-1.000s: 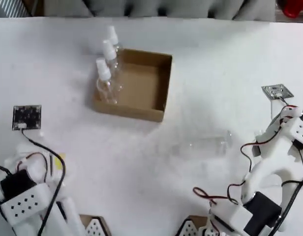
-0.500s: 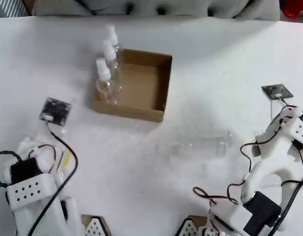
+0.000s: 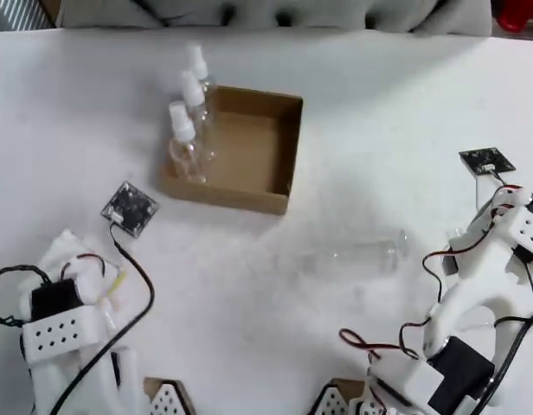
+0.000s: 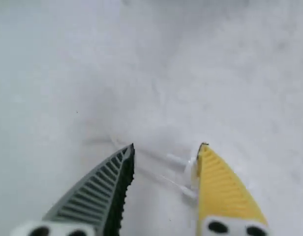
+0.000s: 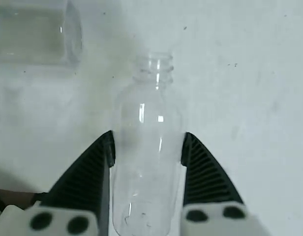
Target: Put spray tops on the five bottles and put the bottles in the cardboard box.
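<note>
**Bare neck held in the right jaws, top waiting at the left jaws**

The uncapped bottle point(image 5: 149, 113) is clamped in the right jaws, one jaw pressed to each side of its clear body. Its long axis runs straight out from the wrist, and the open threaded neck points away from the arm. A second uncapped bottle point(image 3: 357, 255) lies on its side on the desk point(image 3: 379, 130), near the held neck but not touching it. In the high view its length runs across the desk, between the cardboard box point(image 3: 227, 195) and the right arm point(image 3: 474, 285).

The left jaws stand apart, low over the desk. A small white piece, seemingly a spray top point(image 4: 190, 169) with its thin tube, lies between them, just beside the yellow jaw. It is faint, so that reading is a guess. The left arm point(image 3: 63, 324) is plainly the nearer one to it.

Three capped bottles point(image 3: 187, 143) stand along the box's left wall, apparently inside it.

I judge the next move turns on one thing. The top lies well apart from the held neck, on the left side of the desk, so the left arm must pick it up and bring it in line with that neck's axis.
</note>
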`<state>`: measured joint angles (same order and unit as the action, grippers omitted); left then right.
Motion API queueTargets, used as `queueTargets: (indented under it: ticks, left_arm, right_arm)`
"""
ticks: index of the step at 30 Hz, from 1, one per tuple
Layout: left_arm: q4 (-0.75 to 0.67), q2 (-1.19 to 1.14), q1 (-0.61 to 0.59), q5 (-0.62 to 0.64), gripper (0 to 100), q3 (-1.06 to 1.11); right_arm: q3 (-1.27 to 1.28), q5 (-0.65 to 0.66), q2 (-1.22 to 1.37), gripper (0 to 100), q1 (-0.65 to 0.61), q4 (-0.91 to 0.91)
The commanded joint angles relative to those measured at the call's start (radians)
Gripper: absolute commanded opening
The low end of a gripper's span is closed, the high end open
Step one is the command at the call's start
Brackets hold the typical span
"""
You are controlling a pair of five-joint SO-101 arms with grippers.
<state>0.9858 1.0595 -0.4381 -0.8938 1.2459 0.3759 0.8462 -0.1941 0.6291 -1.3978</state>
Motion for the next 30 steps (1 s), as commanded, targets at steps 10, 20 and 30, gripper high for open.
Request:
queueTargets:
  ticks: [10, 20, 30]
  left_arm:
    - [0.278, -0.01, -0.176, -0.183, 2, -0.173]
    - [0.267, -0.01, -0.211, -0.244, 2, 0.011]
    - [0.153, -0.012, -0.271, -0.351, 2, 0.117]
  right_arm:
    - [0.034, 0.011, -0.033, 1.6, 0.004, 0.058]
    - [0.121, 0.011, -0.036, 1.6, -0.018, 0.145]
    - [0.121, 0.011, -0.039, 1.6, -0.016, 0.145]
